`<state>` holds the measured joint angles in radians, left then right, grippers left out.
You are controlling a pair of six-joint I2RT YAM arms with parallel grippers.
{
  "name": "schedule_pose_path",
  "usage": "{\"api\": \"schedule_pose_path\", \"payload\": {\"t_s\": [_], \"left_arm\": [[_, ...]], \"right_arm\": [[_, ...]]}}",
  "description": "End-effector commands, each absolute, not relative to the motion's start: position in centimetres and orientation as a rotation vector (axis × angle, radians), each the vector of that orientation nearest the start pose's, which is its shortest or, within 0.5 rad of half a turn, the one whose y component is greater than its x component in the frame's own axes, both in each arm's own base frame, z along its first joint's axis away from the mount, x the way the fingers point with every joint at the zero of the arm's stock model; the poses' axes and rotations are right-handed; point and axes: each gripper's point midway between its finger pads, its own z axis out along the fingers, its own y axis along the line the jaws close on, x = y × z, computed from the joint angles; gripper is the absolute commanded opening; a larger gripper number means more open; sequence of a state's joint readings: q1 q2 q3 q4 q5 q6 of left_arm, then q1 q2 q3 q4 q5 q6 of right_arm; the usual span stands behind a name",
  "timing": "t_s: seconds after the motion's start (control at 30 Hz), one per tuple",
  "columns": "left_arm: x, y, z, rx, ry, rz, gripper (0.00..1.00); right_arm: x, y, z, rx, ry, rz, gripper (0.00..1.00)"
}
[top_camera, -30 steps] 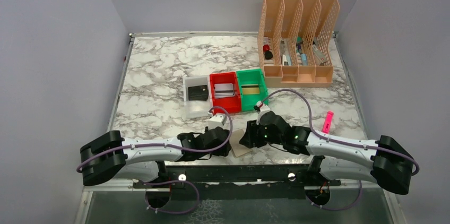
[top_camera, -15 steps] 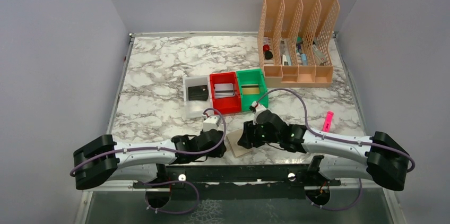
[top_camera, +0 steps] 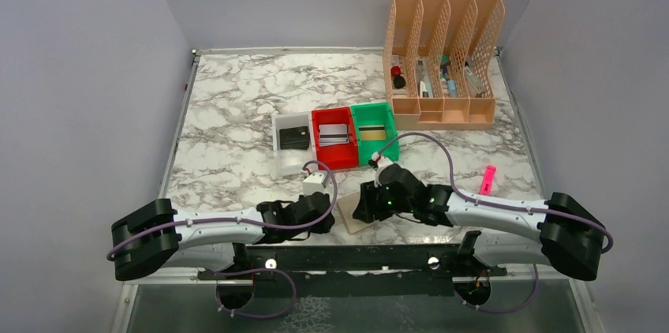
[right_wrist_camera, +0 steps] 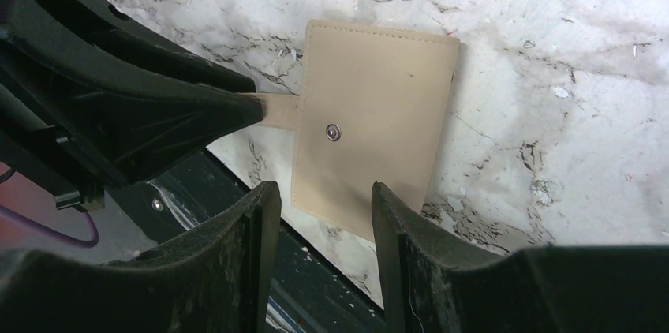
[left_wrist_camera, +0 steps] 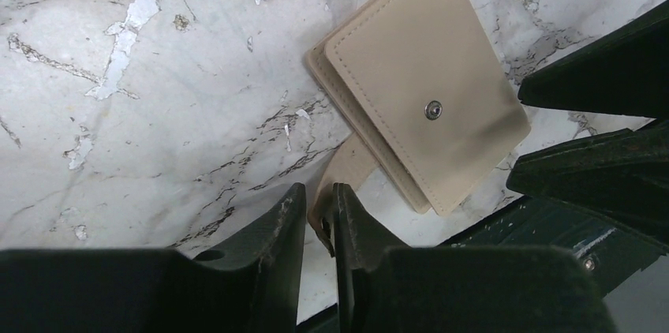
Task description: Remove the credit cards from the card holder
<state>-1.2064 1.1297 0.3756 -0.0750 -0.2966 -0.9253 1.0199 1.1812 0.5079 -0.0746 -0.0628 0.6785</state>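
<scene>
The card holder (top_camera: 352,215) is a tan wallet lying folded near the table's front edge, its snap button (left_wrist_camera: 432,110) facing up. Its strap (left_wrist_camera: 349,166) sticks out toward my left gripper (left_wrist_camera: 319,211), which is shut on the strap's end. My right gripper (right_wrist_camera: 326,199) stands open just over the wallet's (right_wrist_camera: 375,124) near edge, touching nothing. A black credit card (top_camera: 293,138) lies in the white tray and a silvery grey one (top_camera: 334,134) in the red tray. No card shows at the wallet.
White (top_camera: 280,161), red (top_camera: 319,121) and green (top_camera: 390,116) trays stand in a row mid-table; the green one holds a tan card. A peach file organiser (top_camera: 442,57) stands back right, a pink marker (top_camera: 487,181) lies right. The black base rail (top_camera: 355,258) runs right below the wallet.
My left gripper's jaws have narrowed onto the strap. Both grippers and the wallet have barely moved.
</scene>
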Motion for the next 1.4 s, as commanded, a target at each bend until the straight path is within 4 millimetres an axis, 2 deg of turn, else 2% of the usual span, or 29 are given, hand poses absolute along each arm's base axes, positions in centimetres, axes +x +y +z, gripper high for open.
{"api": "schedule_pose_path", "payload": {"t_s": [0.0, 0.1, 0.33, 0.57, 0.9, 0.93, 1.03, 1.17, 1.37], "left_arm": [[12.0, -24.9, 2.9, 0.176, 2.435, -0.644, 0.17], [12.1, -25.0, 3.5, 0.176, 2.402, -0.685, 0.09], [11.9, -25.3, 4.1, 0.179, 2.353, -0.771, 0.01], [12.2, -25.0, 4.4, 0.135, 2.326, -0.788, 0.00], [12.2, -24.8, 4.6, 0.094, 2.305, -0.820, 0.00], [12.3, -24.8, 4.7, 0.089, 2.300, -0.828, 0.00], [12.3, -24.8, 4.8, 0.081, 2.290, -0.839, 0.00], [12.5, -24.7, 5.2, 0.069, 2.276, -0.846, 0.00], [12.5, -24.3, 5.5, 0.047, 2.261, -0.852, 0.00]], "right_arm": [[13.2, 29.7, 7.6, -0.517, 2.407, 0.938, 0.51], [13.4, 29.7, 7.8, -0.539, 2.395, 0.926, 0.51], [13.8, 29.9, 7.2, -0.597, 2.413, 0.834, 0.51], [13.6, 31.0, 5.9, -0.656, 2.445, 0.699, 0.52], [14.0, 30.8, 4.1, -0.677, 2.454, 0.461, 0.53], [13.3, 31.1, 3.8, -0.711, 2.454, 0.460, 0.53], [12.9, 31.3, 3.0, -0.738, 2.469, 0.434, 0.54], [13.0, 30.8, 1.8, -0.712, 2.490, 0.344, 0.59], [13.8, 28.8, 0.6, -0.625, 2.498, 0.167, 0.59]]}}
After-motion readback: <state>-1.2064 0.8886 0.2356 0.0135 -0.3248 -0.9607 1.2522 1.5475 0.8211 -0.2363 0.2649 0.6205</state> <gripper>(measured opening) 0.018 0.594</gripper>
